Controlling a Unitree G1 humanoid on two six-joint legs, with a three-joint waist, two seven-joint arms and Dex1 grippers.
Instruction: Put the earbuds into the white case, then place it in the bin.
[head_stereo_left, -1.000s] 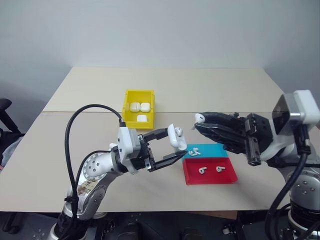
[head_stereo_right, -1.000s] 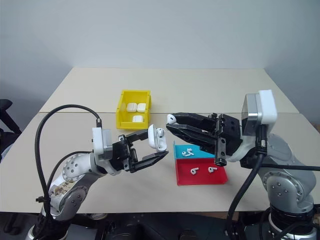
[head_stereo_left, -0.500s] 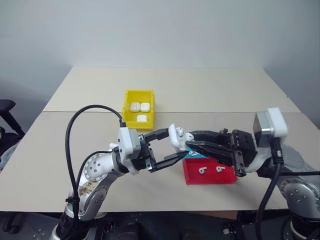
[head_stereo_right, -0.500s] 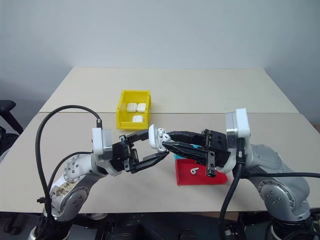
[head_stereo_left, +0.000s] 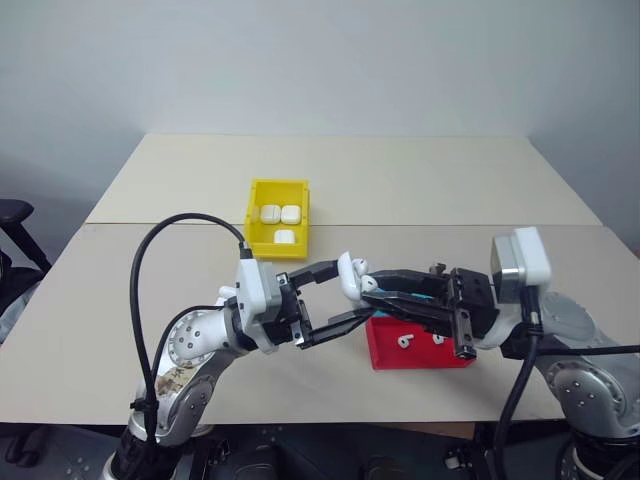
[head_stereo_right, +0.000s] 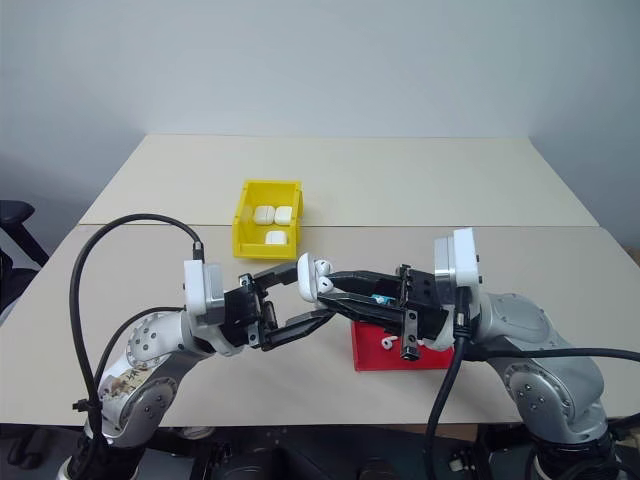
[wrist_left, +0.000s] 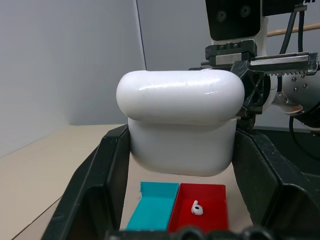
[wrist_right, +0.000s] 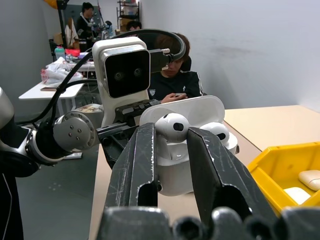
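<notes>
Item, left: left gripper (head_stereo_right: 292, 302), two black fingers clamped on the small glossy white rounded case (head_stereo_right: 308, 279) with its hinged lid flipped up, held above the beige table (head_stereo_left: 150, 300); grip and place unchanged over the last second. One tiny white earbud already sits in the case's far well, seen in the right wrist view (wrist_right: 216, 131). Item, centre: second tiny glossy white earbud (wrist_right: 171, 125), pinched between the black fingers of the right gripper (head_stereo_right: 332, 283). A second ago this gripper stood well to the right of the case and above it; it has since come down and across, and its tips now meet the open mouth of the case, the bud just over the empty well. Whether the bud touches the case cannot be told. Judgement: the seating of the last bud is at hand; lid closing and delivery are outstanding. Item, beneath the right gripper: shallow red plastic tray (head_stereo_left: 385, 352) holding two spare buds, shallow blue tray (wrist_left: 152, 210) touching it. Item, beyond the left gripper: small bright yellow plastic bin (head_stereo_left: 276, 228), open-topped, holding three white cases.
</notes>
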